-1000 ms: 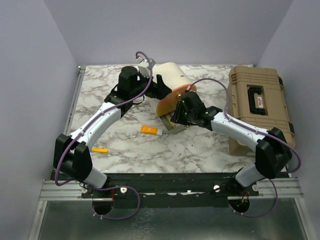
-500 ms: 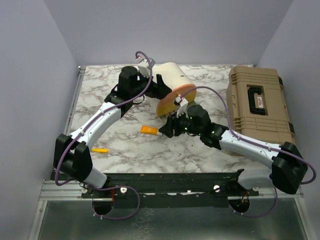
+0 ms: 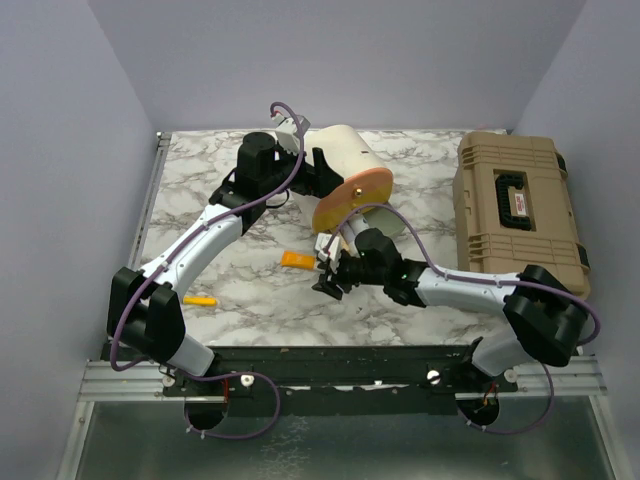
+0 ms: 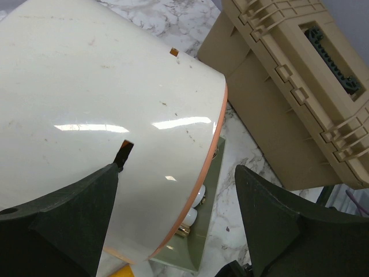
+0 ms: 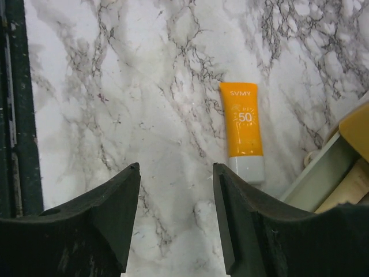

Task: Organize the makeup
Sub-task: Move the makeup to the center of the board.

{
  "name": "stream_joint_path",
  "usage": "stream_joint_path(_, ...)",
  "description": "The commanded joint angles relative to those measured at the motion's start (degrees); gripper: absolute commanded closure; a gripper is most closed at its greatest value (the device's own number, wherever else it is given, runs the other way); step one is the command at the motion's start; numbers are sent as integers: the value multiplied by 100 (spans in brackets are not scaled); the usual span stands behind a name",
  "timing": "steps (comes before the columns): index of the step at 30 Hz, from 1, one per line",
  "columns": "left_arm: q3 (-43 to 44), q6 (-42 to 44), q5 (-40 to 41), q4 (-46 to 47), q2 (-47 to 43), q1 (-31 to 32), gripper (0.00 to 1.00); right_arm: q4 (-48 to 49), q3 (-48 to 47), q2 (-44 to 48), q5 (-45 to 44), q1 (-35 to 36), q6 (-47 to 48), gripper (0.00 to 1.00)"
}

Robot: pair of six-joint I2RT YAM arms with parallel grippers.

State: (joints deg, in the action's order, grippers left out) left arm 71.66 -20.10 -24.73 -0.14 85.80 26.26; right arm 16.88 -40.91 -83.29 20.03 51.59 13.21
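Observation:
The orange tube lies on the marble; in the right wrist view the tube is just ahead and to the right of my open, empty right gripper, which hovers near the table. A yellow pen lies at the front left. My left gripper is open wide around the raised cream-and-orange round case lid, and its left finger touches the lid. Under the lid, whitish-capped tubes with gold bands lie in a green tray. The other makeup is hidden.
The big tan toolbox stands at the right, also in the left wrist view. The green tray's edge is close to the right of the right gripper. The table's dark front rail runs along the left of the right wrist view.
My right gripper has left the case and swung forward and left, down over the marble beside the orange tube. The left arm and the case lid have not moved.

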Motion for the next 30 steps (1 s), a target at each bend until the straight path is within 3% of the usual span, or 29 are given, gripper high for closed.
stream_joint_path(1,45,-158,57,-184,111,19,17,166,-255,-322,-316,140,1203,41)
stream_joint_path(4,82,-230,96,-166,121,20,17,146,-448,-645,-547,177,1450,42)
stream_joint_path(12,138,-316,113,-148,171,19,17,-1009,-1506,-1506,-785,368,1806,43)
stream_joint_path(30,9,-478,132,-7,44,15,17,-1323,-2138,-2420,-1481,378,1649,43)
